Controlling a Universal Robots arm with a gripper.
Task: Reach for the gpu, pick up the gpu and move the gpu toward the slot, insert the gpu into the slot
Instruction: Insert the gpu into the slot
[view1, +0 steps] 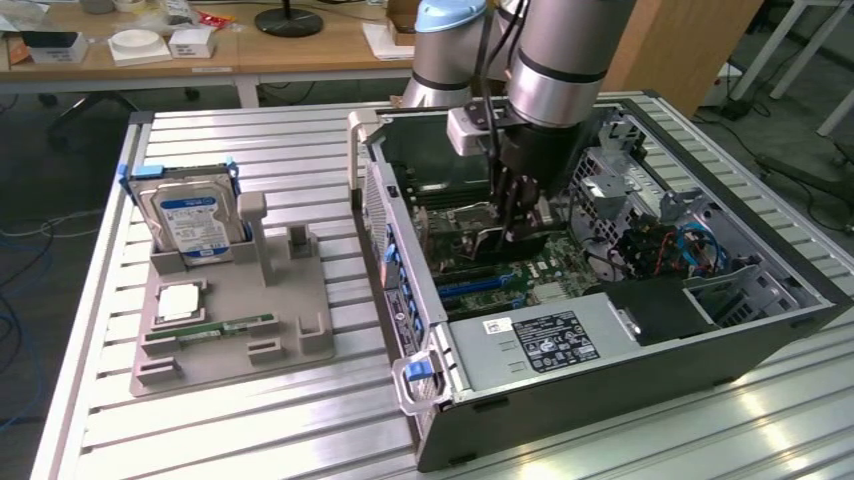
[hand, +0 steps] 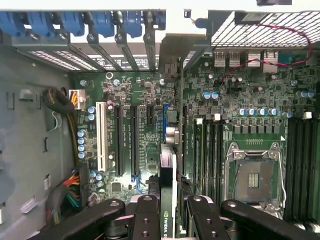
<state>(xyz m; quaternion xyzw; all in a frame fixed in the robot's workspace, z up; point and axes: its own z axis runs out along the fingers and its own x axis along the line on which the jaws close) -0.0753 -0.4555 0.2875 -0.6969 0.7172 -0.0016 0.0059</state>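
Though the gripper (view1: 514, 228) half hides it, the gpu (view1: 495, 243) shows as a thin black card pinched in its jaws, low inside the computer case (view1: 747, 320). That case lies on a ribbed metal table (view1: 240, 420), a wooden desk (view1: 294, 55) behind; a grey holder (view1: 267, 300) alongside carries a blue-labelled hard drive (view1: 191, 215). From the wrist, the gpu (hand: 168, 165) runs edge-on, green logo showing, above the motherboard (hand: 250, 95), in line with the blue slot (hand: 162, 122); seated or not, I cannot tell.
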